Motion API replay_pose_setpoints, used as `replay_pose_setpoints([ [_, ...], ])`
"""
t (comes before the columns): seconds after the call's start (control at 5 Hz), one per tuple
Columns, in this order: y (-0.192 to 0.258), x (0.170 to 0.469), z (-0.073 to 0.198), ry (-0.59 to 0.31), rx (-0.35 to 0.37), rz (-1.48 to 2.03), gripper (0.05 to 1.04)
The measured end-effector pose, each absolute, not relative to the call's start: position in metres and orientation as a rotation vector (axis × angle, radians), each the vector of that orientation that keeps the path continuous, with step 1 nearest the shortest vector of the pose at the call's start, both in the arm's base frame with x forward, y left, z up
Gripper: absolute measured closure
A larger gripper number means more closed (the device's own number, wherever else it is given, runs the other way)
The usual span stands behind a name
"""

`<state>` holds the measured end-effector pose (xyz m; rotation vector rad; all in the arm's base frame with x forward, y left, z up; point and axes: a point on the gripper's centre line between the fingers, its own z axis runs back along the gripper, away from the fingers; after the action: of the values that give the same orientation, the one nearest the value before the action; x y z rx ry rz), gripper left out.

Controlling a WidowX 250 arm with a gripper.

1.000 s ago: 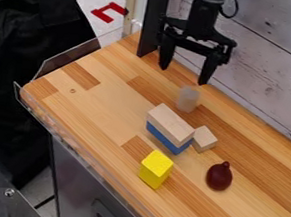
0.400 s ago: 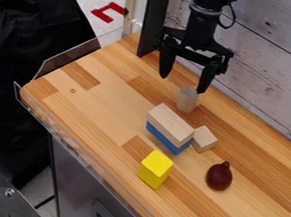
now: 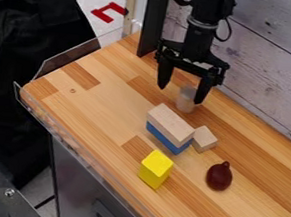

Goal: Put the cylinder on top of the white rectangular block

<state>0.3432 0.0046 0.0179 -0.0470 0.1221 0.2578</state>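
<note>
My tool [image 3: 180,95] observed spread wide, nothing held, near the upright frosted cylinder [image 3: 184,104] on the desk [image 3: 95,106], pale rectangular block [image 3: 169,121] resting atop the blue block [image 3: 164,139].

Taking the yellow block [image 3: 155,170] as your landmark, you are seeing a dark red pear-shaped object [image 3: 219,176] sitting to its right, a blue block [image 3: 161,138] lying near its far side, a small wooden cube [image 3: 205,139] resting farther back to its right, and black fabric [image 3: 29,40] hanging well apart to its left.
</note>
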Motion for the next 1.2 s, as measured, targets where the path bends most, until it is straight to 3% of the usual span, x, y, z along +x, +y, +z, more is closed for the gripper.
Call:
replay_pose_setpoints([
  [0.4, -0.002, 0.344, 0.009, 0.147, -0.048, 0.239, 0.084],
  [0.6, -0.003, 0.346, 0.003, 0.157, -0.050, 0.239, 0.133],
  [0.8, -0.005, 0.348, 0.001, 0.150, -0.064, 0.253, 0.419],
  [1.0, -0.004, 0.350, 0.001, 0.142, -0.077, 0.270, 0.576],
  [1.2, -0.002, 0.350, 0.000, 0.139, -0.077, 0.281, 0.577],
])
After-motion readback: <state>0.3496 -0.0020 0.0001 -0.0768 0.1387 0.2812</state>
